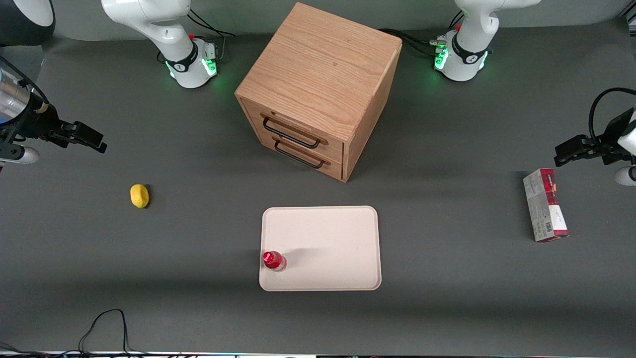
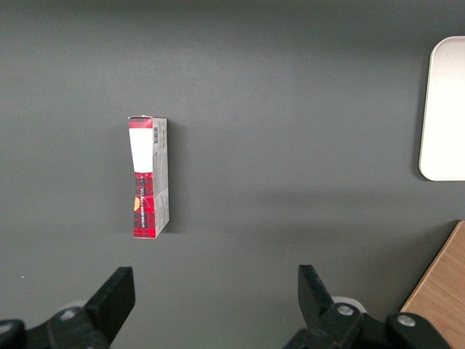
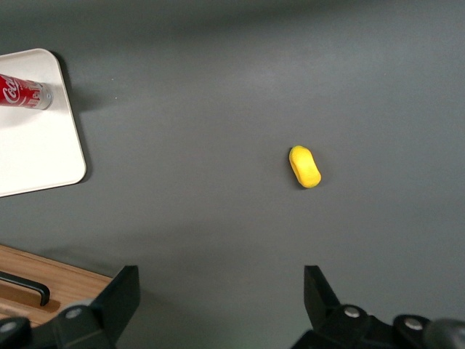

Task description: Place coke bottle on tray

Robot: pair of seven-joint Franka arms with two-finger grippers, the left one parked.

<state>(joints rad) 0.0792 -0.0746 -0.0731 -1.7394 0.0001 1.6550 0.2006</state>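
The small red coke bottle (image 1: 274,260) stands upright on the cream-white tray (image 1: 328,238), in the tray's corner nearest the front camera on the working arm's side. It also shows in the right wrist view (image 3: 22,93), on the tray (image 3: 36,153). My right gripper (image 1: 87,138) is open and empty, held above the table at the working arm's end, far from the tray. Between its fingers (image 3: 116,294) only bare table shows.
A yellow lemon (image 1: 139,196) lies on the grey table between my gripper and the tray, and shows in the right wrist view (image 3: 305,166). A wooden drawer cabinet (image 1: 318,84) stands farther from the camera than the tray. A red-and-grey carton (image 1: 544,205) lies toward the parked arm's end.
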